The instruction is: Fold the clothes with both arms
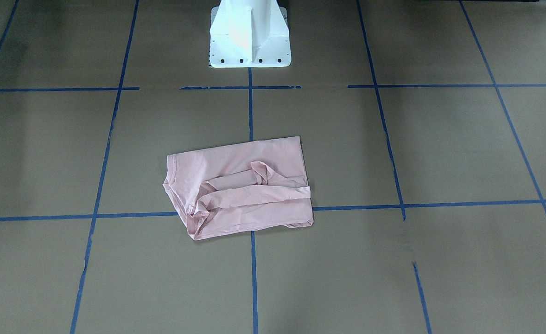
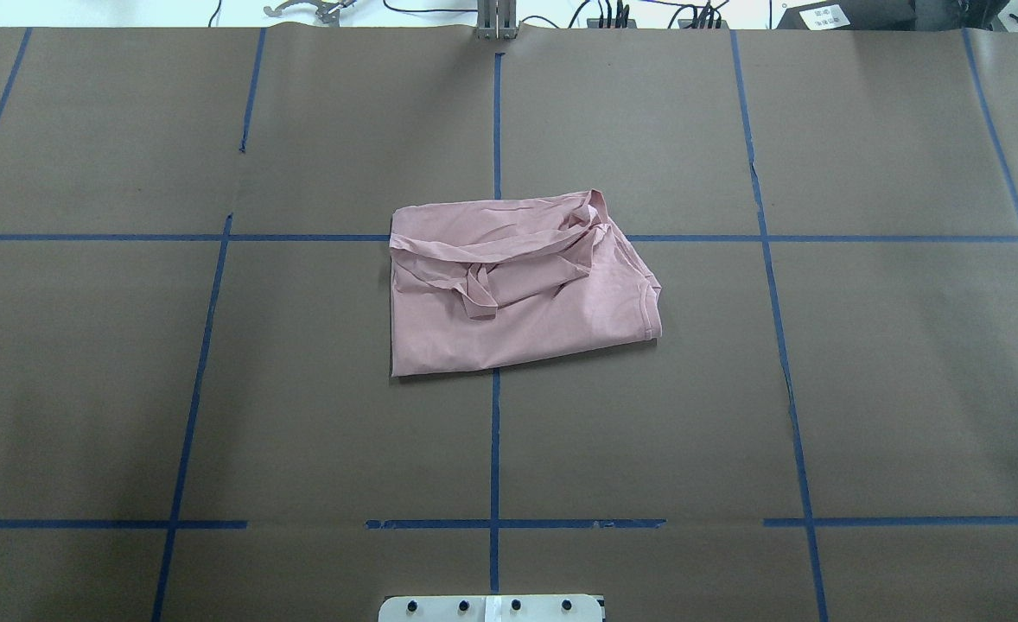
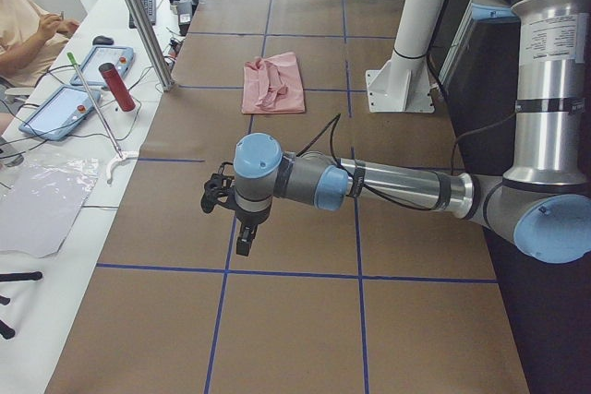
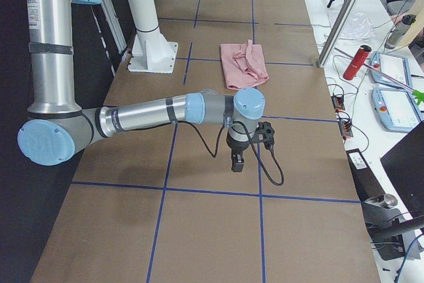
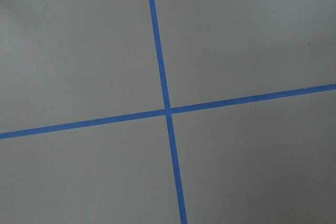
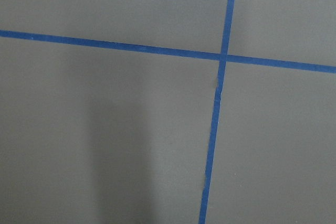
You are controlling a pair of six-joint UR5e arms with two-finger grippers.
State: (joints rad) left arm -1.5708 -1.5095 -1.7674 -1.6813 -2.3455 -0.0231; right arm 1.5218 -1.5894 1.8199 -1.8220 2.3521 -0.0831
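Exterior front-facing view: a pale pink T-shirt (image 1: 240, 185) lies roughly folded and rumpled, plain side up, on the brown paper-covered table (image 1: 440, 148), with no arm over it. Overhead exterior view: the garment sits across a crossing of blue tape lines (image 2: 85, 236), with a loose sleeve and a narrow flap bunched on top. Exterior left view: the left gripper (image 3: 242, 232) hangs pointing down over bare paper. The shirt is well apart from it, farther along the table near the white pedestal (image 3: 402, 89). Whether the fingers are apart or together cannot be told. Exterior right view: the right gripper (image 4: 237, 160) hangs likewise, the shirt lying beyond it and untouched, and its finger state is equally unclear. Both wrist-mounted views show only paper and tape. The thin knit looks light, limp and apt to sag, so it probably wants one pinch per gripper at a seamed hem corner, not at the loose flap.
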